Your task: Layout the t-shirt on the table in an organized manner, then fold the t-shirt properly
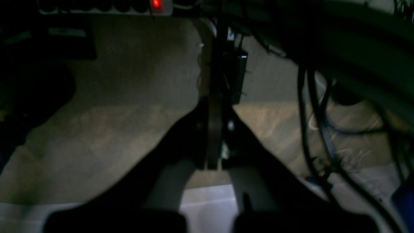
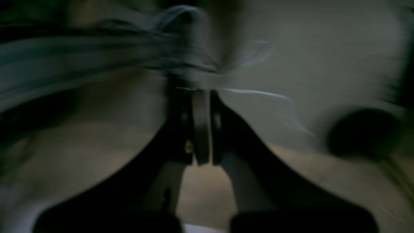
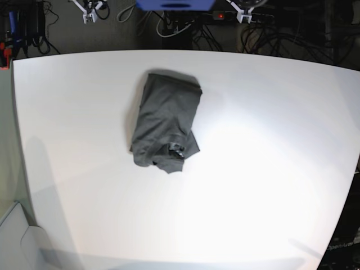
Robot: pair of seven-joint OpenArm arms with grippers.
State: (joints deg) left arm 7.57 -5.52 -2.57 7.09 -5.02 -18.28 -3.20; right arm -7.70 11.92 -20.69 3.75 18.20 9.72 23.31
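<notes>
The t-shirt (image 3: 166,121) lies bunched in a rough upright oblong on the table (image 3: 270,169), left of centre toward the far edge, its neck opening and small label (image 3: 177,149) at the near end. Parts of both arms appear at the top edge of the base view. My left gripper (image 1: 214,106) is shut with nothing between its fingers and faces a dim floor. My right gripper (image 2: 201,97) is shut too, nothing in it, and its view is heavily blurred. The shirt shows in neither wrist view.
A power strip with a red light (image 1: 157,4) and hanging cables (image 1: 320,129) sit ahead of the left gripper. Beyond the table's far edge lie tangled cables (image 3: 281,34), a blue object (image 3: 174,4) and the power strip (image 3: 220,16).
</notes>
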